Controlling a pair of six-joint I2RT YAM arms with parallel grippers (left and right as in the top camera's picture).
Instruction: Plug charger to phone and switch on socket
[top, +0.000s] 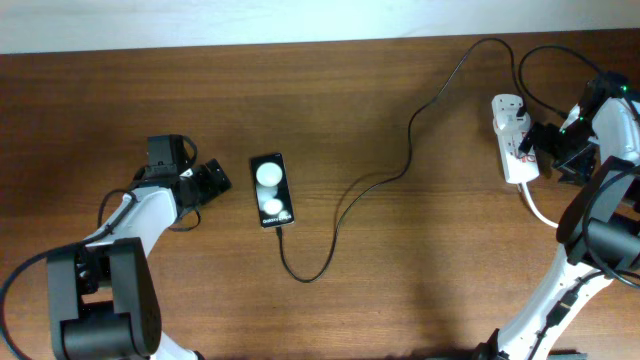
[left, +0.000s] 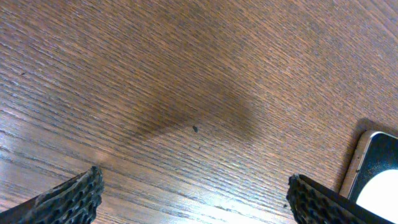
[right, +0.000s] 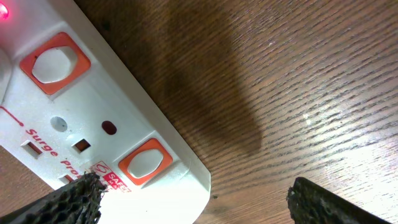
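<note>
The charger (top: 400, 175) looks plugged into the phone (top: 271, 190) on the table (top: 400, 300), so only the socket (top: 513, 140) is left to be switched (left hand (top: 218, 180) and right hand (top: 538, 150) are held wide, empty), with an orange switch (right: 144, 163) to be pressed.

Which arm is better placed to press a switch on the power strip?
Right. The right gripper is open beside the power strip, an orange switch close to its fingertips. The left gripper is across the table, by the phone.
</note>
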